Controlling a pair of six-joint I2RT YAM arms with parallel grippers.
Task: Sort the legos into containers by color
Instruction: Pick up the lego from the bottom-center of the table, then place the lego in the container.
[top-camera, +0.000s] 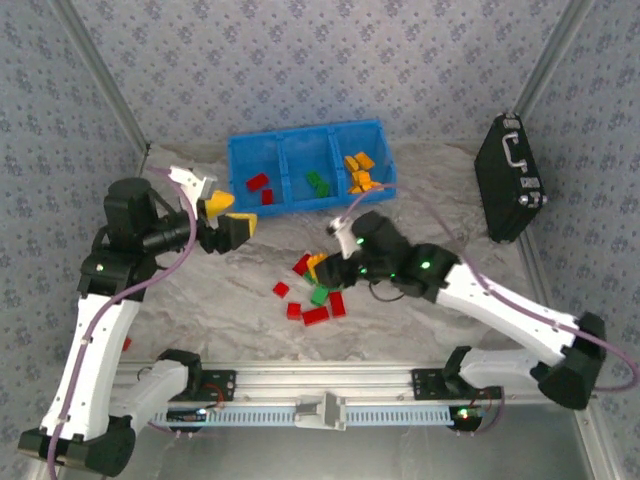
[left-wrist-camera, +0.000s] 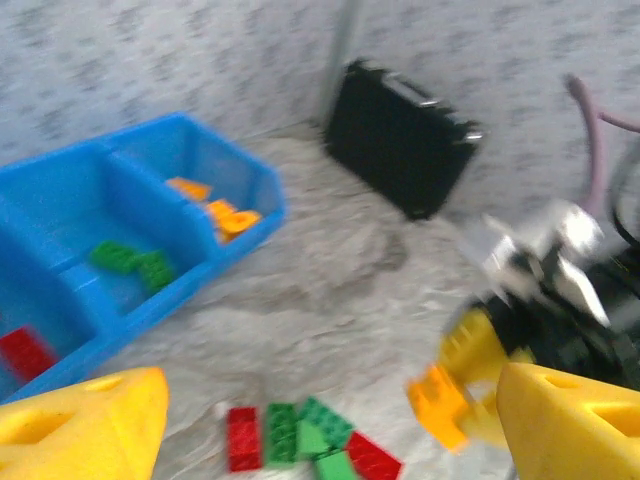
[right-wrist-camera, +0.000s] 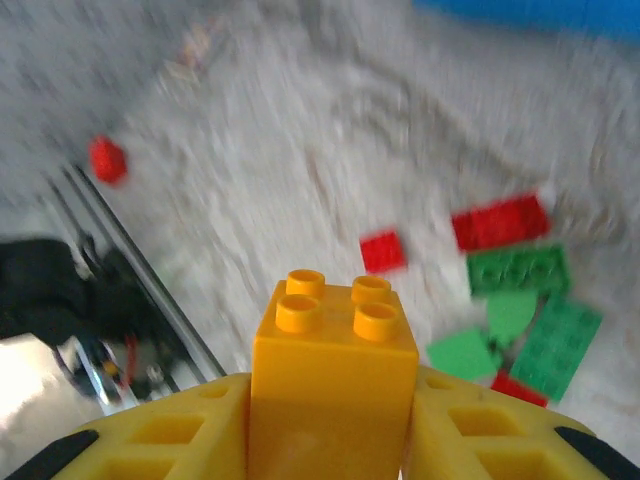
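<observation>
Right wrist view shows my right gripper (right-wrist-camera: 332, 440) clamped on an orange-yellow brick (right-wrist-camera: 335, 360) above the loose legos (right-wrist-camera: 515, 270); my left gripper (top-camera: 230, 215) hangs wide open, holding nothing, beside the blue tray (top-camera: 300, 203).

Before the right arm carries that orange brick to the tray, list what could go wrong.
1. The right gripper pinches only the lower part of the orange brick; a quick swing might tip it loose.
2. The orange compartment adjoins the green compartment across a thin divider; an off-centre release could land wrong.
3. The open left gripper hovers beside the blue tray; both arms reaching there might collide.
</observation>
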